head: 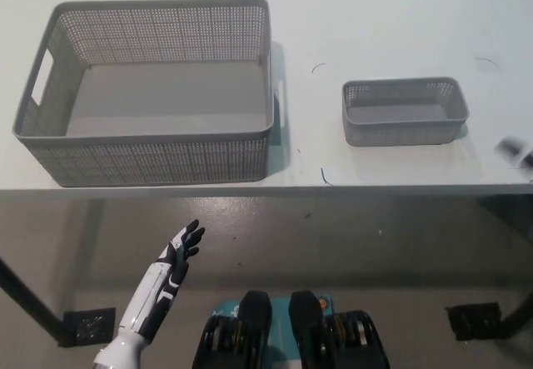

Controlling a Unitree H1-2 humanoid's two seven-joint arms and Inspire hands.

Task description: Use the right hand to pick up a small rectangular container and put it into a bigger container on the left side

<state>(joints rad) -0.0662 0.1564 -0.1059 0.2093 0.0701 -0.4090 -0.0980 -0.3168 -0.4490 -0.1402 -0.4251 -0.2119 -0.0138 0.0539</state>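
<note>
Only a blurred dark trace of the right hand (pixel 515 152) at the far right edge, over the desk (pixel 391 19); too smeared to tell whether open or closed. Just left of that blur, on the desk and apart from it: the small rectangular container (pixel 405 112), grey, perforated walls, upright, nothing inside. Well further left of the right hand, past a bare strip of desk with a few thin dark marks: the bigger container (pixel 150 94), grey mesh-walled, also upright, with a cut-out handle slot in its far-left wall and a bare floor inside. Both containers well apart from each other, neither touched by either hand.

Below the desk's front edge, low and far to the left of the right hand: the white left hand (pixel 178 256), fingers spread and pointing up toward the desk, holding nothing, hanging over the floor (pixel 333 252). Straight above that left hand, beyond the desk edge: the bigger container's front wall. Up and to its right: the small rectangular container.
</note>
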